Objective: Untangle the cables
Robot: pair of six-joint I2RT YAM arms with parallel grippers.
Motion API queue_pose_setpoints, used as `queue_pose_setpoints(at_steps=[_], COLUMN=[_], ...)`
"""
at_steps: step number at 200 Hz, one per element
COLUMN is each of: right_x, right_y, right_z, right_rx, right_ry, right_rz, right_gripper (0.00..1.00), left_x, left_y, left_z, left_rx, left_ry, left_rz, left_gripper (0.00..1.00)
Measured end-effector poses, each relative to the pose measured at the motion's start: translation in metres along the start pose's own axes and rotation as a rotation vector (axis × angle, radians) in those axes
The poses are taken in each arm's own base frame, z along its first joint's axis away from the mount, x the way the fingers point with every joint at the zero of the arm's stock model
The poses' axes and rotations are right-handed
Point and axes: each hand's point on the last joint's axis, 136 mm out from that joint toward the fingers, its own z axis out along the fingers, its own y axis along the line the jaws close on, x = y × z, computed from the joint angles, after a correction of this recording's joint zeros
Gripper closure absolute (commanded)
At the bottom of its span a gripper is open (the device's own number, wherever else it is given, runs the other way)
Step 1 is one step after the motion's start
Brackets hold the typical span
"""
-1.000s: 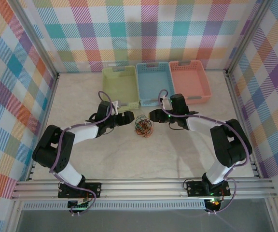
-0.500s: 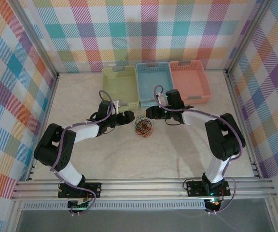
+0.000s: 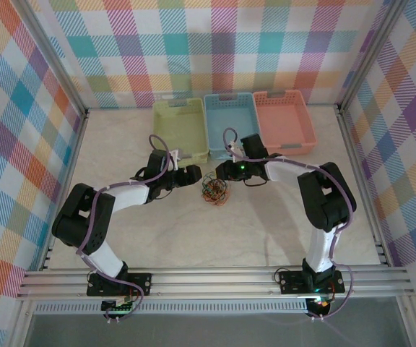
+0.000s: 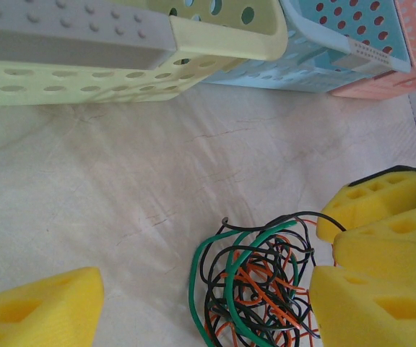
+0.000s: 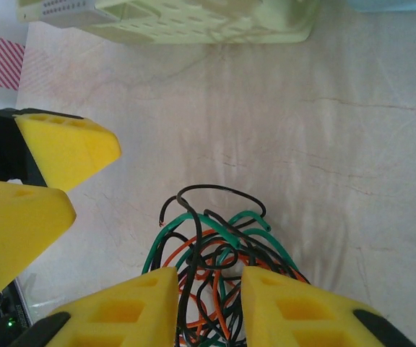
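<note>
Pale marbled table (image 3: 266, 224), plaid walls (image 3: 215, 43), left gripper (image 4: 206, 285) spread wide, right gripper (image 5: 211, 278) narrowly parted over cables (image 3: 214, 189)

Top view: soft, even overhead light is washing the pale marbled worktop (image 3: 193, 238); no glare is showing. The black-and-white robot arms (image 3: 121, 196) are throwing only faint, blurry-edged shadows on it. The knot of thin orange, green and black cables (image 3: 214, 189) is reading too small there to separate strands.

Left wrist view: cables are coming through crisp; the pale green perforated plastic basket (image 4: 121, 72) along the top edge is going slightly soft.

Right wrist view: that basket is washing out and blurring; worktop is glowing bright.
</note>
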Motion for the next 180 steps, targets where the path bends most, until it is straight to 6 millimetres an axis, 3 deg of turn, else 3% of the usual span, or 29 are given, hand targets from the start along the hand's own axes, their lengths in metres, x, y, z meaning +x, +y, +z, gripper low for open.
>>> queue_pose_setpoints(at_steps=[42,82,125,147,180], right_x=[0.002,0.001,-0.001,-0.008,-0.013], right_y=[0.000,-0.004,0.014,0.020,0.024], right_z=[0.001,-0.006,-0.029,-0.033,-0.034], right_rx=[0.011,0.048,0.010,-0.004,-0.017], right_ry=[0.008,-0.033,-0.132,-0.167,-0.187], right_rz=[-0.012,-0.030,-0.102,-0.127,-0.143], right_gripper=[1.00,1.00,1.00,1.00,1.00], left_x=[0.000,0.001,0.005,0.004,-0.001], left_y=[0.000,0.000,-0.004,-0.011,-0.032], left_z=[0.000,0.000,0.003,0.007,0.019], left_rx=[0.000,0.002,0.033,0.071,0.137], left_ry=[0.000,0.003,0.025,0.038,0.067], left_rz=[-0.002,-0.010,-0.021,-0.015,0.010], left_gripper=[0.25,0.27,0.35,0.41,0.42])
